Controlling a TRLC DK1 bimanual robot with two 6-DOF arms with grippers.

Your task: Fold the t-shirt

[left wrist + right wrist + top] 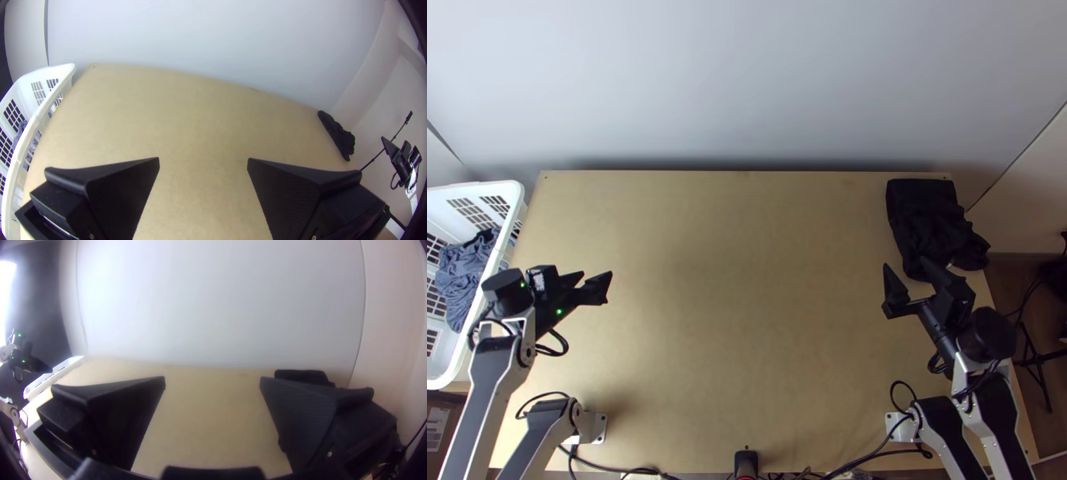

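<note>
- So, the t-shirt: two cloths are in play, and I can't tell which one is meant. The blue-grey cloth (461, 276) is my pick, lying bunched inside the white basket (513, 193), between nine and ten o'clock.
- Over at two o'clock, by the table's far corner, there's the black cloth (921, 214): fairly neat along its far end, rumpled toward the near end. Whether it's a finished fold, I can't say.
- Now the left gripper (597, 274), also between nine and ten o'clock, just inward of the basket, jaws wide apart, nothing between them!
- Across the way, the right gripper (905, 262) sits a touch past two o'clock, beside the black cloth's near end in the top view, jaws wide too, gripping no cloth.
- And the score? If it's the blue-grey one, folding looks unstarted: it's all left to do, lifting it out, spreading it on the wooden table (747, 312), folding, setting aside.
- If it's the black one, it may be partly or wholly done, so the rumpled end would want a check.
- Likely opener, I reckon: the left gripper going for the basket, nine-ish o'clock.
</note>
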